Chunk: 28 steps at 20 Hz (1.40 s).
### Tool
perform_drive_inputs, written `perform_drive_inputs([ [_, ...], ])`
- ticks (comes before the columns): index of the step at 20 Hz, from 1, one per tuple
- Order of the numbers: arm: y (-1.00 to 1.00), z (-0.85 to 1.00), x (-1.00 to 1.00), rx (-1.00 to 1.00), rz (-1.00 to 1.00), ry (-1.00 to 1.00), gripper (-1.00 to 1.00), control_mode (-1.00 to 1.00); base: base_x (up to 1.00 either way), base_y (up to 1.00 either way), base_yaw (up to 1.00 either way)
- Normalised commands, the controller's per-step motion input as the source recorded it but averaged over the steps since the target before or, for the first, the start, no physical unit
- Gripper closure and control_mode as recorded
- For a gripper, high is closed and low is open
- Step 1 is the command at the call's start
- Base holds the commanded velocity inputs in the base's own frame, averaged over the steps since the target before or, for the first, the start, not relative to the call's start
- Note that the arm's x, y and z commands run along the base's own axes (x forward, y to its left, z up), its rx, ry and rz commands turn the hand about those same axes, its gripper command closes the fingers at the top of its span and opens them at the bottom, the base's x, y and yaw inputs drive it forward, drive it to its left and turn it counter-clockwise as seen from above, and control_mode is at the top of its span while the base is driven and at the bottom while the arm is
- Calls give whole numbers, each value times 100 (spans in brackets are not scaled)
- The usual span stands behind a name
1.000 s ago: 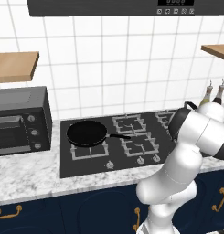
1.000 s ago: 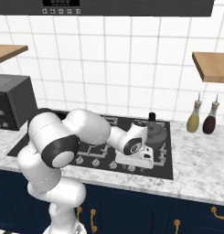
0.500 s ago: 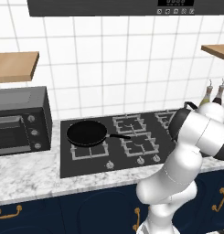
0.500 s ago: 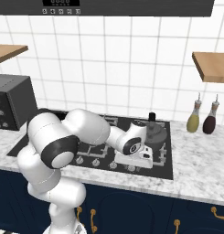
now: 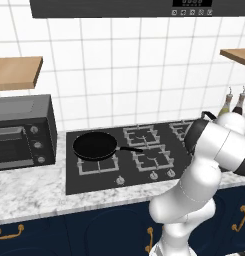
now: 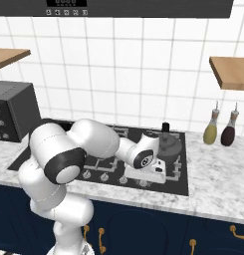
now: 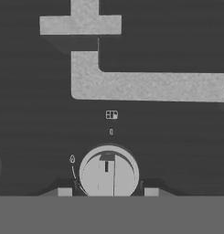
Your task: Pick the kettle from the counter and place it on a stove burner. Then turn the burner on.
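The grey kettle (image 6: 168,146) stands upright on the back right stove burner of the black cooktop (image 6: 183,185); in the left base view my arm hides all but its black handle (image 5: 206,115). My gripper (image 6: 150,180) points down at the cooktop's front edge, just in front of the kettle. In the hand view a round silver knob (image 7: 109,172) sits between my fingertips (image 7: 65,191), which press against its two sides. Above the knob lies a grey grate bar (image 7: 131,85) of a stove burner. The white marble counter (image 6: 220,187) runs on both sides of the cooktop.
A black frying pan (image 5: 95,146) rests on the back left burner, handle pointing right. A dark toaster oven (image 5: 21,132) stands at the left of the counter. Two slim bottles (image 6: 210,131) (image 6: 228,133) stand against the wall at the right. Wooden shelves (image 6: 233,71) hang above.
The jaws have narrowed from wide apart onto the silver knob. The arm, the kettle and the pan have stayed where they were.
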Motion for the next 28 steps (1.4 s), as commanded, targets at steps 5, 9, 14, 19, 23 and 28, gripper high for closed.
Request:
perform_drive_inputs([
  [5, 0, -1, -14, 0, 3, 0, 100, -100, 0, 0, 0],
  [9, 0, -6, -7, 0, 13, 0, 100, -100, 0, 0, 0],
  [14, 0, -7, -19, 0, 19, -1, 100, -100, 0, 0, 0],
  [19, 0, -9, -25, 0, 20, -3, 100, -100, 0, 0, 0],
  [23, 0, -5, -19, 0, 20, 0, 100, -100, 0, 0, 0],
  [28, 0, -4, -16, 0, 19, -1, 100, -100, 0, 0, 0],
])
